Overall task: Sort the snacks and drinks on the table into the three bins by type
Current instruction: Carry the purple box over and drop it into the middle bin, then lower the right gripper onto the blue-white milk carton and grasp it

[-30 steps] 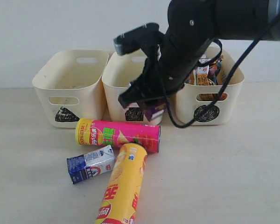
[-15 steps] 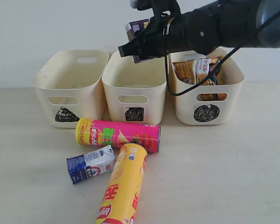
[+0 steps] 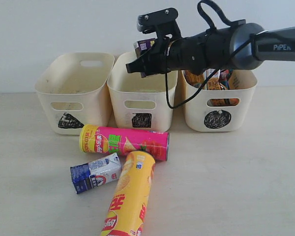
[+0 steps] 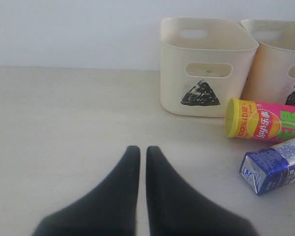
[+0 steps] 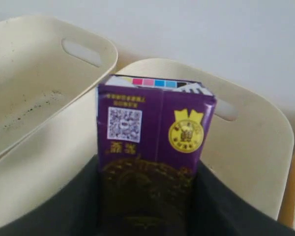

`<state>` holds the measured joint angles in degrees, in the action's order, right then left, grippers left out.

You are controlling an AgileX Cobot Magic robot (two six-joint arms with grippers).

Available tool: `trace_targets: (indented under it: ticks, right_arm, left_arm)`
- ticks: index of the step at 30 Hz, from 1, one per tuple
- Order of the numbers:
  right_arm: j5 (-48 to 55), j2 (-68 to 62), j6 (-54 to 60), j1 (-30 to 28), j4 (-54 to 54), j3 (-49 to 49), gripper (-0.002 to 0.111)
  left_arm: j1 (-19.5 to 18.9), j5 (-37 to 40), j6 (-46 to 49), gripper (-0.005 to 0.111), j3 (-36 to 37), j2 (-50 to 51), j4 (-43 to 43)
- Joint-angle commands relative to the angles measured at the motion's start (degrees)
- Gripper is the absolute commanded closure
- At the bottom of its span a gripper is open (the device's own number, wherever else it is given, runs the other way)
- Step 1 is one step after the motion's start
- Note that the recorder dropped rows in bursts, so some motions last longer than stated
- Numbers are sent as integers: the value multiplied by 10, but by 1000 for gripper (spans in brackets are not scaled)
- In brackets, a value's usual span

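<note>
My right gripper (image 3: 143,63) is shut on the dark purple carton (image 3: 146,46) and holds it above the middle bin, the one marked with a square (image 3: 142,105). In the right wrist view the carton (image 5: 152,142) stands upright between my fingers (image 5: 83,201), with that bin's rim (image 5: 255,128) behind it. On the table (image 3: 236,187) lie the pink chip tube (image 3: 125,142), the yellow tube (image 3: 130,194) and the blue-white carton (image 3: 96,172). Orange bags (image 3: 214,82) fill the circle bin (image 3: 219,105). My left gripper (image 4: 138,150) is shut and empty, low over the table.
The triangle bin (image 3: 64,93) stands at the left of the row and holds no snack that I can see. In the left wrist view the triangle bin (image 4: 206,73), the pink tube (image 4: 263,125) and the blue-white carton (image 4: 273,167) lie ahead of the gripper.
The right arm has moved with the purple carton from in front of the bins to above the square bin. The left gripper and the things on the table have not moved.
</note>
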<state>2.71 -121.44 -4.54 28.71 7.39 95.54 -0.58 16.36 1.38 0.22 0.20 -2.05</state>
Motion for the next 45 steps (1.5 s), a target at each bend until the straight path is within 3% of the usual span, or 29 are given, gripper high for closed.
trace_targets:
  ticks: [1, 4, 12, 21, 24, 29, 33, 36, 40, 45]
  right_arm:
    - [5, -10, -1, -2, 0, 16, 50]
    - [8, -11, -1, -2, 0, 16, 39]
    - [66, -3, -1, -2, 0, 17, 40]
    - [292, 76, 88, -1, -3, 17, 40]
    - [351, 107, 134, -1, -18, 17, 55]
    - [419, 143, 210, -1, -117, 17, 108]
    - [520, 146, 464, 0, -375, 17, 108]
    - [584, 145, 655, 33, -476, 17, 108]
    - [571, 137, 762, 123, -416, 17, 108]
    - [632, 89, 723, 179, -244, 65, 108]
  left_arm:
    - [-3, -4, -3, 103, -2, -2, 0]
    - [-3, -4, -3, 103, -2, -2, 0]
    - [-3, -4, -3, 103, -2, -2, 0]
    - [-3, -4, -3, 103, -2, -2, 0]
    - [-3, -4, -3, 103, -2, -2, 0]
    - [-3, -4, -3, 103, -2, -2, 0]
    - [-3, -4, -3, 103, -2, -2, 0]
    - [-3, -4, -3, 103, -2, -2, 0]
    - [-3, -4, -3, 103, -2, -2, 0]
    - [-3, -4, -3, 103, -2, -2, 0]
